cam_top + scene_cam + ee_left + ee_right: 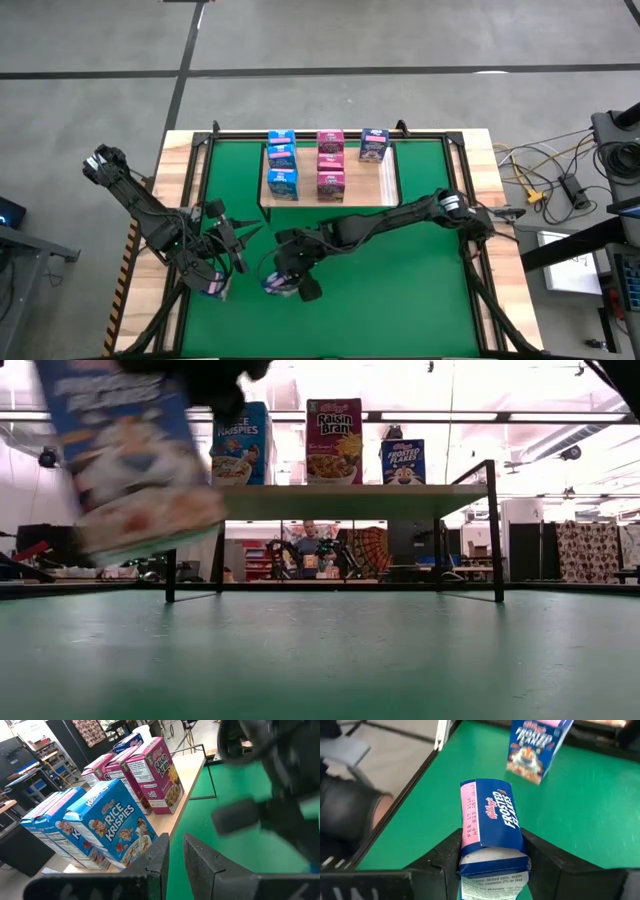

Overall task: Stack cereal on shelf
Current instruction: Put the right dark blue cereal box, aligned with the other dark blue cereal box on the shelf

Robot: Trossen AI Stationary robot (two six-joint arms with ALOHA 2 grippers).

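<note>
While you look down on the green worktop (400, 290), find the shelf (385, 190) at 12 o'clock, the light wood board with the black frame. Seven cereal boxes stand on it: three light blue (282, 165), three pink (331, 163), and one dark blue (374, 146). Two dark blue boxes are off it, down at 7 o'clock.

Your right end effector (490, 862) has its fingers closed on both sides of one dark blue box (491, 827). The box's long side points straight out ahead, away from the wrist. From this box, the shelf lies toward 1 o'clock, so I think the carry goes that way.

The last dark blue box (532, 747) is near the left end effector (175, 855). That one's fingers are almost pressed together and hold nothing.
</note>
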